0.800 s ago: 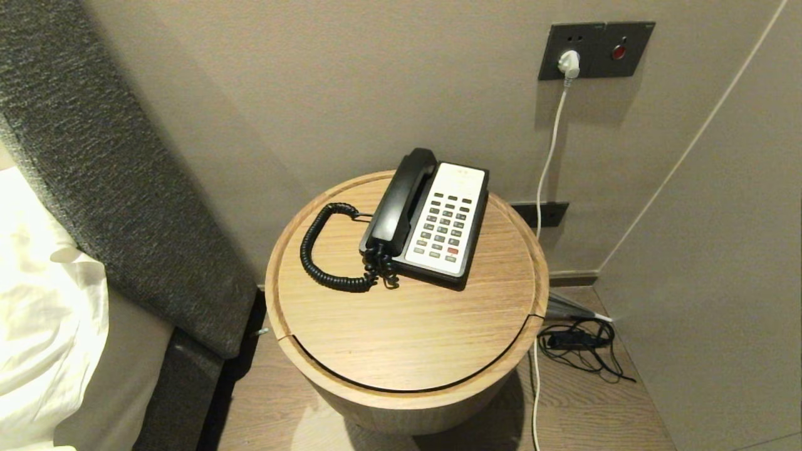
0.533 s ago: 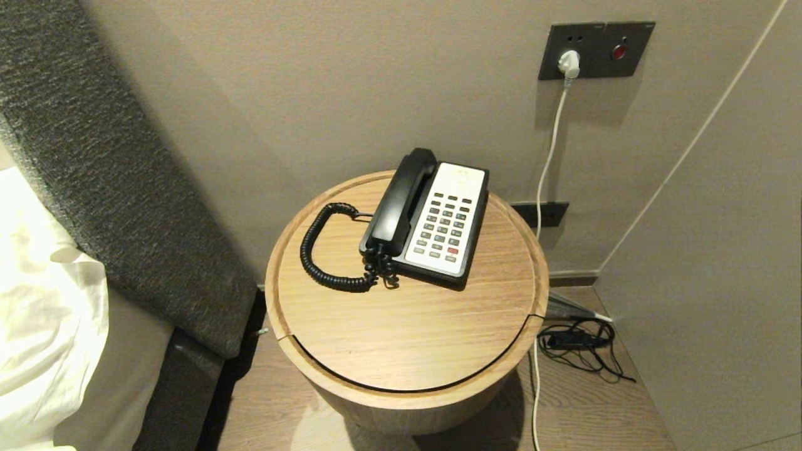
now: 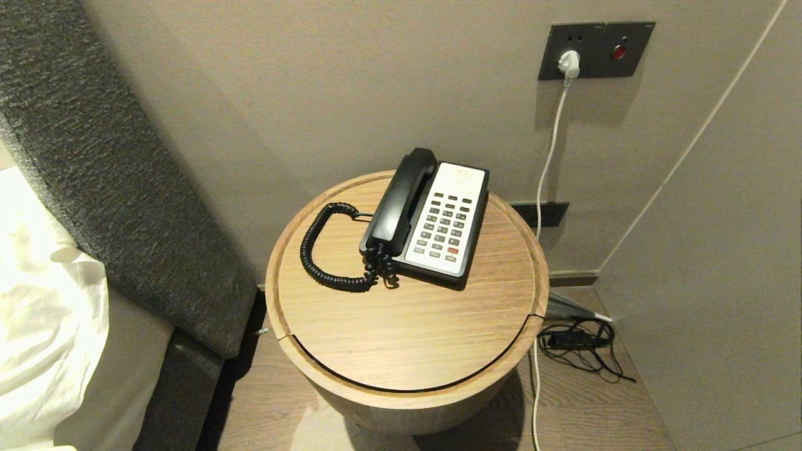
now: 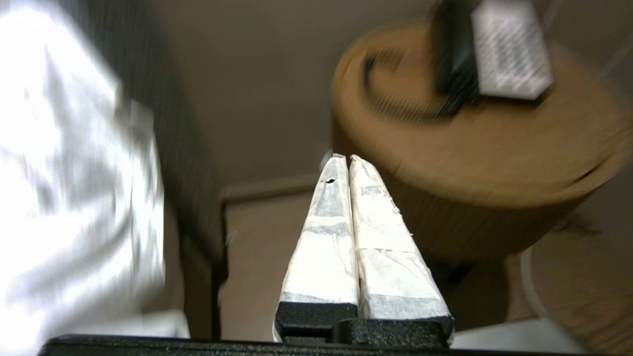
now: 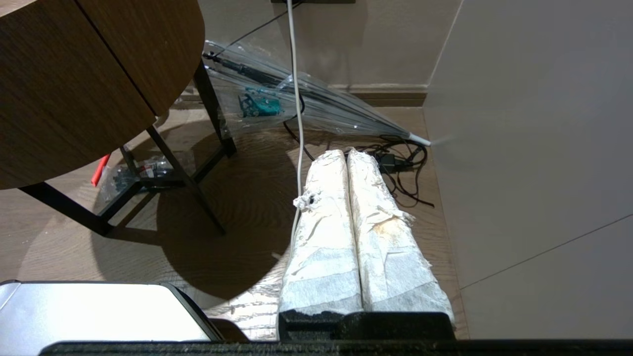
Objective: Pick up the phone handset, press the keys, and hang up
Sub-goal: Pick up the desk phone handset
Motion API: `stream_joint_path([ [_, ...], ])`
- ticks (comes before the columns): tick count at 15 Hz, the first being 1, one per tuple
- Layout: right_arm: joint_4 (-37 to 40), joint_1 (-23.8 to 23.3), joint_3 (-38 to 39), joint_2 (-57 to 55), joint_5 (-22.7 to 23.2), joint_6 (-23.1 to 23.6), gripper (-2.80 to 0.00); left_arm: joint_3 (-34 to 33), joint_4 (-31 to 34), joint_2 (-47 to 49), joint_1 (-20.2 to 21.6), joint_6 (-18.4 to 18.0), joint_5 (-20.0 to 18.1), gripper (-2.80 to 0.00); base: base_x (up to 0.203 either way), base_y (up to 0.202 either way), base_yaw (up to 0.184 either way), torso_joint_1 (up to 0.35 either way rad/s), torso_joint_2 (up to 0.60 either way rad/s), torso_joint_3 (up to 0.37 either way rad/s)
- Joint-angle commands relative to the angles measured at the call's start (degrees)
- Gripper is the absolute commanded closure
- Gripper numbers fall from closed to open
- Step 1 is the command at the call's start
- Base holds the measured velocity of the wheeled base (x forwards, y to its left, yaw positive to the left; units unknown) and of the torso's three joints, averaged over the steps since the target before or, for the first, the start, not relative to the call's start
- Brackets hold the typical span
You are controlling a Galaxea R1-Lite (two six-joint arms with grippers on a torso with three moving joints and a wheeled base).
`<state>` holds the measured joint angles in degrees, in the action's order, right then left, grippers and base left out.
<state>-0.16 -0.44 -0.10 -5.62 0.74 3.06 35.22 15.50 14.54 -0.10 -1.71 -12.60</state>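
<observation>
A black phone (image 3: pixel 438 219) with a white keypad face stands at the back of a round wooden side table (image 3: pixel 407 338). Its black handset (image 3: pixel 401 197) rests in the cradle on the phone's left side, with a coiled black cord (image 3: pixel 326 257) looping out to the left. Neither gripper shows in the head view. My left gripper (image 4: pixel 344 158) is shut and empty, raised beside the table; the phone (image 4: pixel 509 54) lies ahead of it. My right gripper (image 5: pixel 346 153) is shut and empty, low over the floor to the right of the table.
A padded headboard (image 3: pixel 106 181) and white bedding (image 3: pixel 37 313) stand to the left. A wall runs close behind and to the right. A white cable (image 3: pixel 551 144) hangs from a wall socket. Black wires (image 3: pixel 579 344) and a clear umbrella (image 5: pixel 296 104) lie on the floor.
Nothing has moved in the head view; the phone and handset stay as they were.
</observation>
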Motion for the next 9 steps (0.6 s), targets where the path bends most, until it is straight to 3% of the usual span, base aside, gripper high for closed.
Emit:
stream_joint_path([
  [1, -0.02, 0.0, 0.04, -0.01, 0.05, 0.04, 0.0, 17.64, 1.54, 19.51, -0.12, 0.38, -3.34, 0.0, 0.0, 0.0, 0.0, 0.0, 0.0, 0.0],
  [4, -0.02, 0.0, 0.01, -0.01, 0.05, 0.11, 0.0, 38.99, 7.51, 41.93, -3.0, 1.4, -8.87, 0.0, 0.0, 0.0, 0.0, 0.0, 0.0, 0.0],
  [7, -0.02, 0.0, 0.01, -0.01, 0.05, 0.11, 0.0, 47.39, 18.75, 54.68, -13.95, 2.91, -12.32, 0.0, 0.0, 0.0, 0.0, 0.0, 0.0, 0.0],
  [9, -0.02, 0.0, 0.01, -0.01, 0.05, 0.02, 0.0, 50.4, 21.47, 60.99, -21.71, 7.77, -12.84, 0.0, 0.0, 0.0, 0.0, 0.0, 0.0, 0.0],
])
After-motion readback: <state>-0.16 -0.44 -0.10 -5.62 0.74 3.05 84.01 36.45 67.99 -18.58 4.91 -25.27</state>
